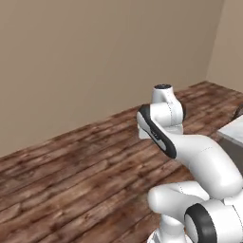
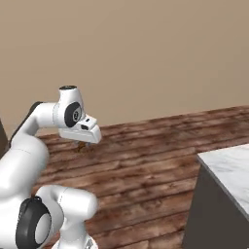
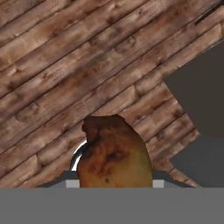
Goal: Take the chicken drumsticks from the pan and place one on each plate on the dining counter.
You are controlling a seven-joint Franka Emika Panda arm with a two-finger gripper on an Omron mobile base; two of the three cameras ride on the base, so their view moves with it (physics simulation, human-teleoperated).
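My gripper (image 3: 114,181) is shut on one chicken drumstick (image 3: 114,153), an orange-brown piece that stands up between the fingers in the hand view, with wooden floor beneath it. In the right base view the gripper (image 2: 84,143) hangs below the white hand at the left, and the drumstick (image 2: 83,147) shows as a small brown lump under it, high above the floor. The dining counter (image 2: 227,168), a white marble slab on a grey panel base, stands at the lower right, well apart from the gripper. The pan and the plates are out of view.
Brown plank floor (image 1: 71,166) spreads ahead to a plain beige wall (image 1: 95,57). A corner of the marble counter (image 1: 233,131) shows at the right edge of the left base view. A dark grey panel (image 3: 201,87) fills the right side of the hand view.
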